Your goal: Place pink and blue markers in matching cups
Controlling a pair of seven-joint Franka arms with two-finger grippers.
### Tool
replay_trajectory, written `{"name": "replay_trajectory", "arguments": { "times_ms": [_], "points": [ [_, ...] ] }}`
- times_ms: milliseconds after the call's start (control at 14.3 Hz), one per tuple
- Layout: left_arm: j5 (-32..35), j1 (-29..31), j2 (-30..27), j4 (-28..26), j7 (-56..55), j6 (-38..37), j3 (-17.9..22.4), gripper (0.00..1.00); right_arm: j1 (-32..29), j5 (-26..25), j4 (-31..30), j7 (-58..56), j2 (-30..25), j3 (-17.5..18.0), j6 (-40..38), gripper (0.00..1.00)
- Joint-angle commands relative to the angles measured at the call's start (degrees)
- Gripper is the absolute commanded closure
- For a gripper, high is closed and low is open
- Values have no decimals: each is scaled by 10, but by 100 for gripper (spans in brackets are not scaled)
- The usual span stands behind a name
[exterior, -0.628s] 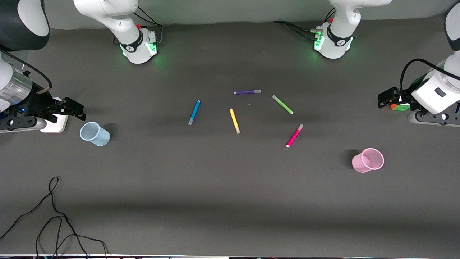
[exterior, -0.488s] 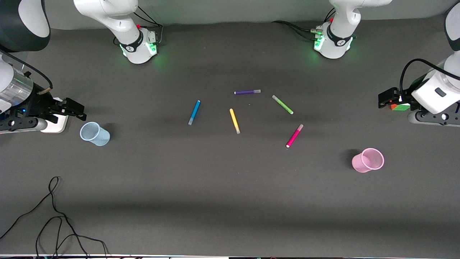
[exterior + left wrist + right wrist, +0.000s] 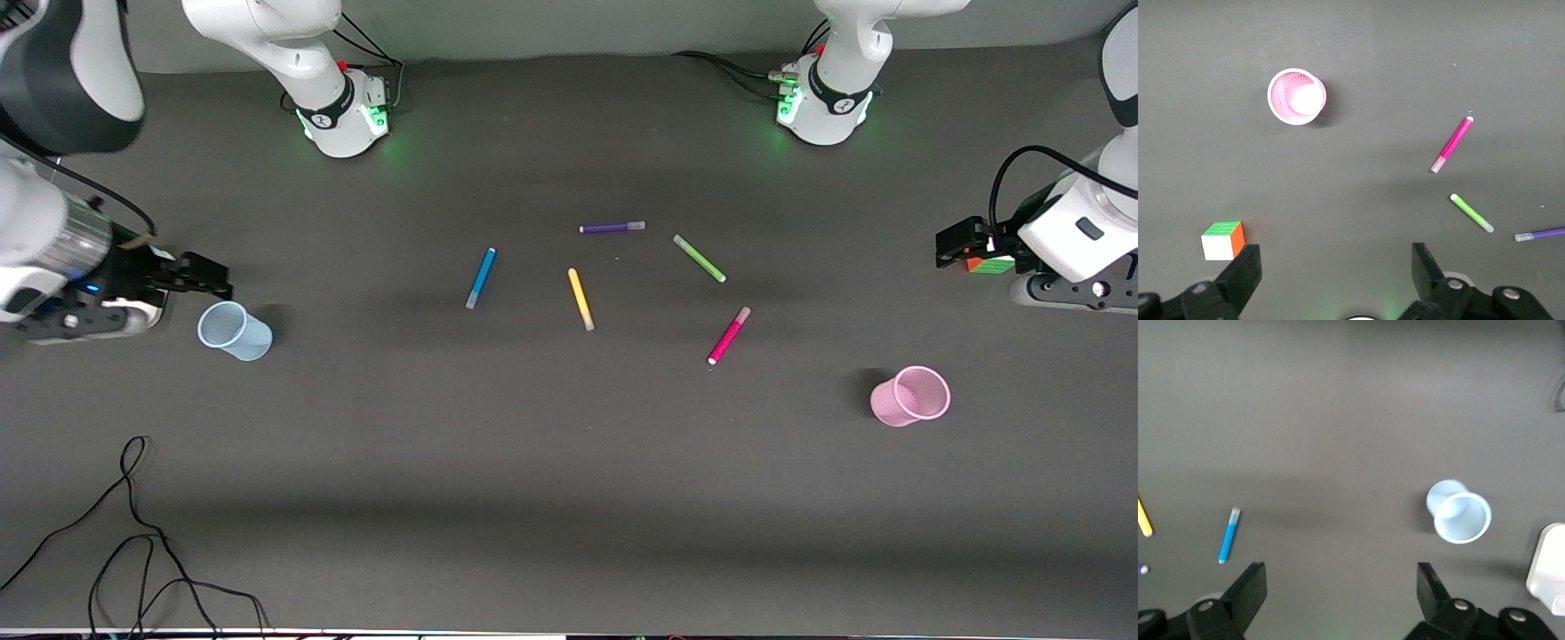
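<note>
The blue marker [image 3: 480, 278] lies flat near the table's middle, also in the right wrist view [image 3: 1229, 535]. The pink marker [image 3: 729, 335] lies nearer the left arm's end, also in the left wrist view [image 3: 1452, 145]. The pale blue cup [image 3: 233, 331] [image 3: 1458, 513] stands at the right arm's end. The pink cup [image 3: 911, 396] [image 3: 1296, 97] stands at the left arm's end. My right gripper [image 3: 213, 280] [image 3: 1341, 577] is open and empty, up in the air beside the blue cup. My left gripper [image 3: 947, 244] [image 3: 1335, 257] is open and empty, waiting at its end.
A purple marker [image 3: 612, 228], a green marker [image 3: 699, 259] and a yellow marker [image 3: 581, 300] lie among the task markers. A colour cube [image 3: 989, 264] [image 3: 1223, 240] sits below the left gripper. A white block [image 3: 147, 311] lies under the right hand. A black cable [image 3: 133, 533] trails near the front edge.
My right arm has shifted a little toward the table's middle, bringing its gripper closer to the blue cup. The left arm and all markers and cups have not moved.
</note>
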Motion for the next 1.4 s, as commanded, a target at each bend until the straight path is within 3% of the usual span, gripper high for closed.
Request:
{"name": "replay_trajectory", "arguments": {
  "times_ms": [0,279,558,767,1116,1326],
  "points": [
    [2,-16,4,14,-11,-5,5,0,-2,8,12,58,44,44,-32,0],
    [4,-18,4,19,-2,-4,-43,0,4,45,12,159,118,117,-34,0],
    [9,-36,34,14,-10,37,-123,0,28,155,-3,245,217,123,-5,0],
    [9,-74,68,3,-10,93,-129,0,32,176,-24,269,271,124,57,0],
    [24,-83,72,-112,-9,209,-129,1,43,201,-28,314,357,124,129,0],
    [27,-83,79,-204,-8,316,-128,1,49,202,-45,319,368,125,147,0]
  ]
}}
